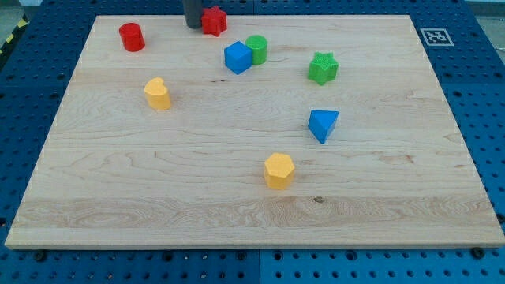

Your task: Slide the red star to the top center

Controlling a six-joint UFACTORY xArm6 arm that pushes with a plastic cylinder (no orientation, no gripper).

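The red star (214,20) lies at the view's top edge of the wooden board (158,181), a little left of centre. My tip (193,25) is the lower end of a dark rod coming in from the view's top. It stands right against the star's left side.
A red cylinder (132,37) sits at the top left. A blue cube (237,57) touches a green cylinder (256,49) below the star. A green star (323,68), a blue triangle (322,125), a yellow block (158,93) and a yellow hexagon (278,170) lie elsewhere.
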